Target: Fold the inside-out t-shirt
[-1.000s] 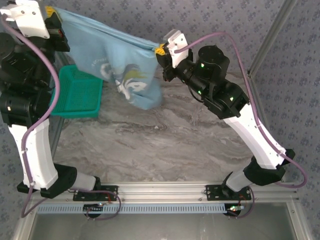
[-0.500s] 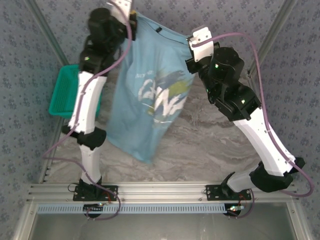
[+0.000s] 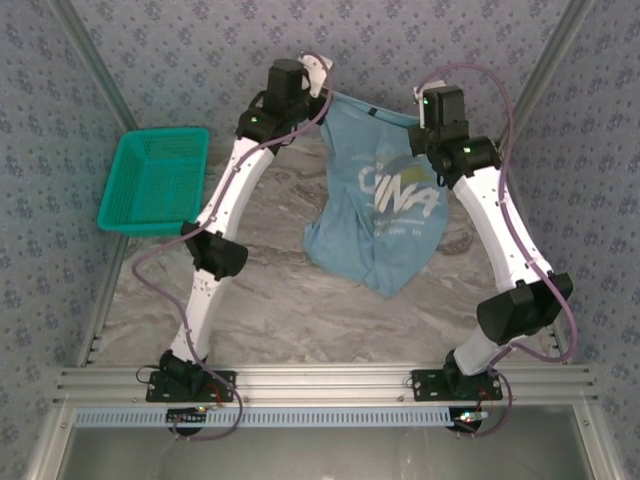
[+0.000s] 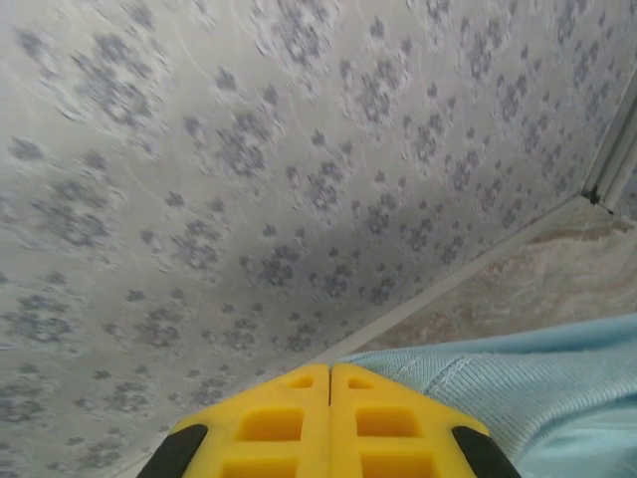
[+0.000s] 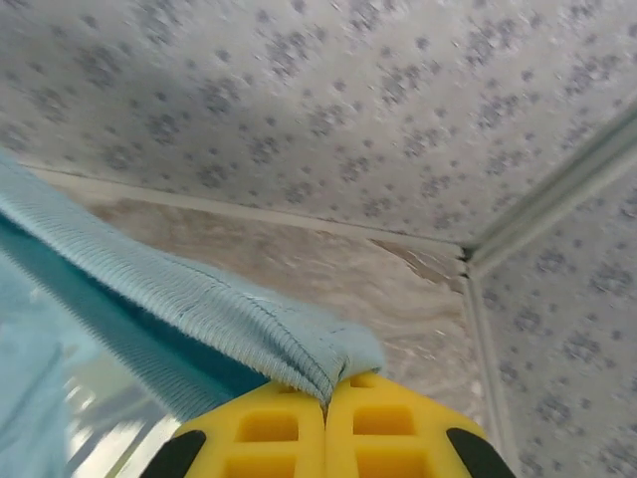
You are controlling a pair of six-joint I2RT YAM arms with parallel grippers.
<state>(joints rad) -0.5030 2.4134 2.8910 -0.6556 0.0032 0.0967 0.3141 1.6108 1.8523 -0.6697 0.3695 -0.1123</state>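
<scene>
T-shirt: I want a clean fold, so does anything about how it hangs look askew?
Yes. The t-shirt hangs unevenly: its held top edge sags in the middle, and the body narrows into a bunched, wrinkled lower end, skewed toward the right arm, not spread flat.

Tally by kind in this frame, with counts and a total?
t-shirt: 1
basket: 1
arms: 2 (left arm, right arm)
Total: 4
</scene>
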